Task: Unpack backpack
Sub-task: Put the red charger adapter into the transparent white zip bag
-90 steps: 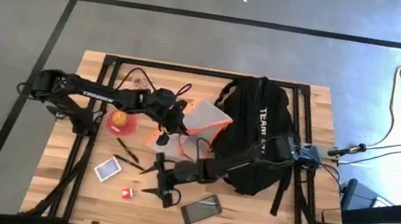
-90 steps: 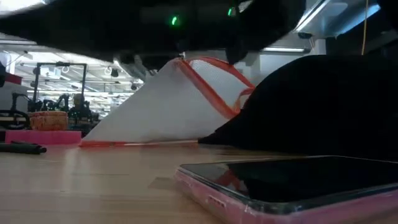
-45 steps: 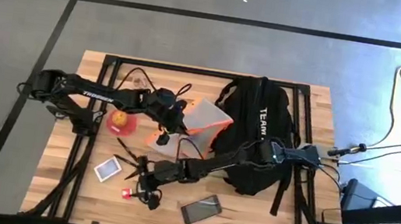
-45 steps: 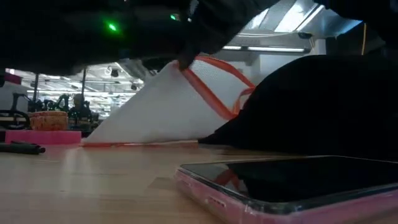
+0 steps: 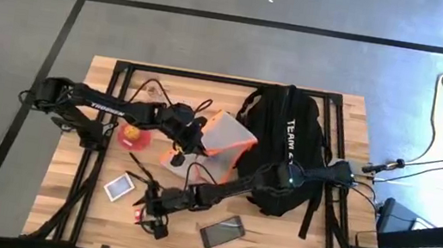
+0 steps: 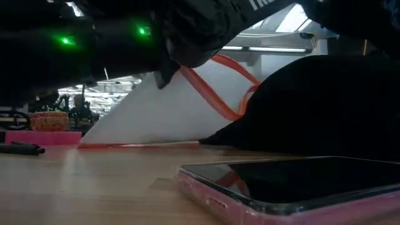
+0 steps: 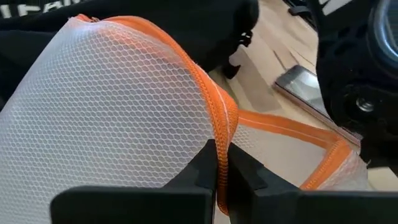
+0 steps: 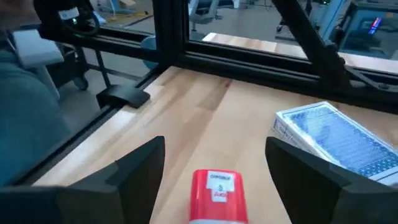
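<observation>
I am midway through unpacking: the backpack [image 5: 287,155] lies at the bench's right side, and my left gripper [image 7: 222,163] is clenched on the orange zipper edge of a white mesh pouch [image 5: 222,134], holding it up just beside the bag at mid-bench. My right arm stretches from the right edge across to the front left, its gripper [image 8: 214,163] spread wide above a small red tube [image 8: 217,194], near a blue card box [image 8: 333,138]. Next, I judge, the pouch must be set down clear.
</observation>
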Robot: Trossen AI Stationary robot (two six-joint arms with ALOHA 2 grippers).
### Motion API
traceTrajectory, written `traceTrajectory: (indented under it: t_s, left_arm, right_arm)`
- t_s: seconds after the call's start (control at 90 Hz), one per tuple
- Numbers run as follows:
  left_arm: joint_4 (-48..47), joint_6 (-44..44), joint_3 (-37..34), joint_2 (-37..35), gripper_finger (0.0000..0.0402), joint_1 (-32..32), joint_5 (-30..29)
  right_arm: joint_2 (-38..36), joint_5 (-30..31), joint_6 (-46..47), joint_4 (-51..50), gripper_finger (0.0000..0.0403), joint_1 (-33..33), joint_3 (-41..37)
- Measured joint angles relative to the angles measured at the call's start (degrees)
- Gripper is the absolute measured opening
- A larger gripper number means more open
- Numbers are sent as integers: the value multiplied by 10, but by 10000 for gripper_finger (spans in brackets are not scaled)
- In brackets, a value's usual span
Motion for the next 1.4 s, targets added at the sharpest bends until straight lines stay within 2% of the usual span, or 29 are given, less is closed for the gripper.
traceTrajectory:
  t_s: [0.222, 0.411, 0.767, 1.056, 1.256, 1.4]
  left_arm:
    - [0, 15, 0, 0, 0, -13, 0]
    - [0, 15, 0, 0, 0, -14, 0]
    - [0, 28, 0, 0, 0, -14, 0]
    - [0, 28, 0, 0, 0, -14, 0]
    - [0, 35, 0, 0, 0, -14, 0]
    - [-1, 35, 0, 0, 0, -14, 0]
  right_arm:
    - [1, 43, 15, -69, 260, 0, 0]
    - [4, 30, 15, -86, 256, -3, 1]
    - [20, 12, 20, -64, 205, -1, 1]
    - [21, 12, 19, -64, 128, -1, 1]
    - [20, 13, 20, -66, 127, -1, 1]
    - [-2, 3, 63, -112, 127, 6, 0]
